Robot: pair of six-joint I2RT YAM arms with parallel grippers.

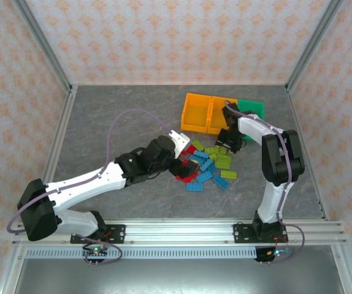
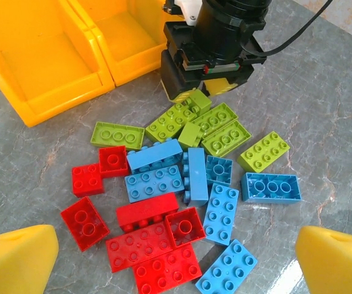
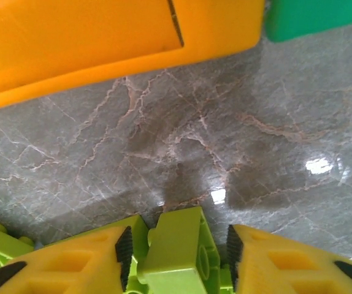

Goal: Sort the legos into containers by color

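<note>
The left half of the table (image 1: 111, 119) lies bare from the wall rail to the pile, wide open room. The left gripper (image 1: 182, 166) reaches in to the near-left edge of the legos (image 2: 164, 184); in its wrist view its fingers (image 2: 18, 257) are spread wide apart and hold nothing, with red bricks (image 2: 148, 245) under the gap. The pile sits at mid-table: red nearest the left, blue in the middle, yellow-green toward the far right.

The right gripper (image 3: 179, 245) is low over the far edge of the pile, its jaws narrowed around a yellow-green brick (image 3: 176, 248) with a thin sliver on each side; I cannot tell whether they grip it. Just beyond it is a bare strip of table, then the containers (image 1: 188, 119): two orange bins and a green bin (image 1: 254, 105), joined in a row near the far wall.
</note>
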